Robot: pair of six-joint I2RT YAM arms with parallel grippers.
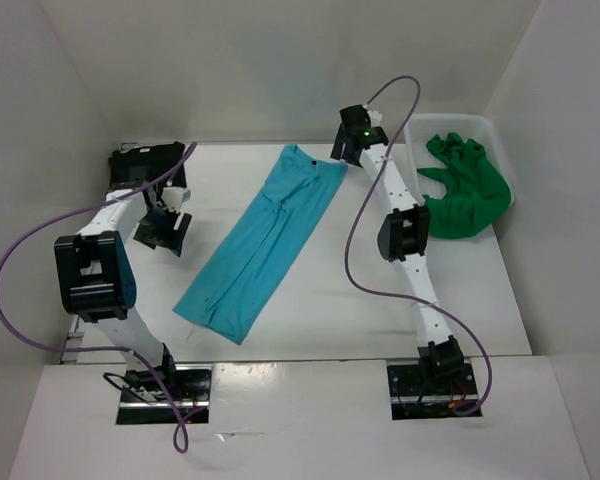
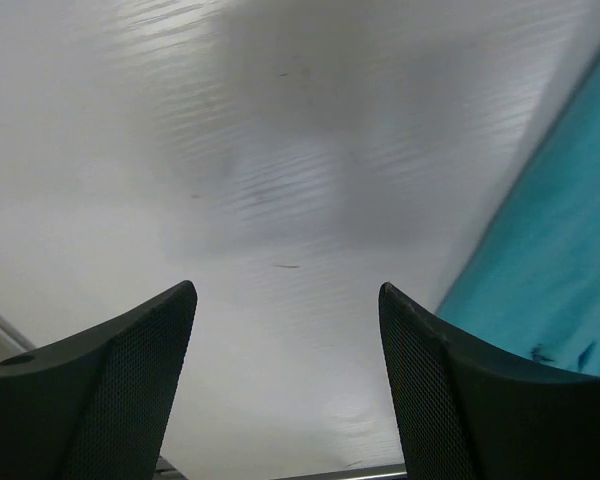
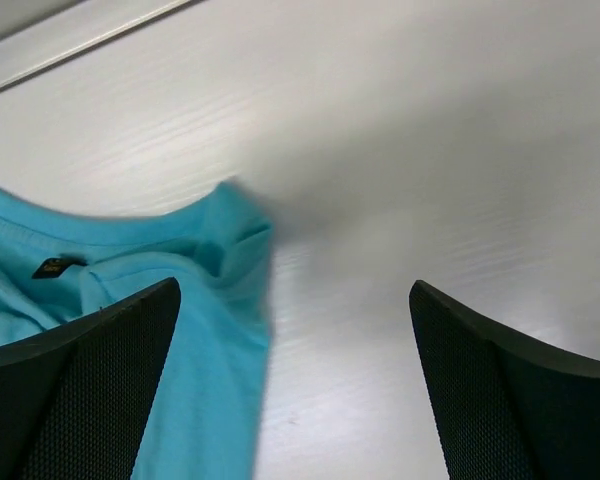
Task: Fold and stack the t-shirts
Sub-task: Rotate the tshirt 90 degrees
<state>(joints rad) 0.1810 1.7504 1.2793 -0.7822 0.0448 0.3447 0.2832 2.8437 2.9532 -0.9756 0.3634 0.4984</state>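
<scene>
The turquoise t-shirt [image 1: 265, 245] lay on the table [image 1: 380, 300] as a long narrow strip, folded lengthwise and set diagonally, with its hem end nearest the arm bases and its collar [image 3: 100, 235] at the far end. The step in hand was judged to be the crosswise fold of this strip. To do it well, each pincer should take one corner of the same end, pinch all layers together, and lift only enough to clear the table. Both should then carry that end straight along the strip at one pace, so that the edges meet squarely. The left gripper [image 2: 285, 290] hovered over bare table with its jaws well apart and nothing between them; the strip's long edge lay just beside it on its right, clear of both fingers. Farther off, the right gripper [image 3: 295, 285] stood at the collar end, jaws wide and empty. The collar corner lay by the finger on the left of the wrist view, and bare table showed in the gap. In the far left corner lay the black t-shirt [image 1: 145, 160], apparently already folded. At the far right the green t-shirt [image 1: 465, 185] lay crumpled in the white basket [image 1: 495, 125], not yet folded.
</scene>
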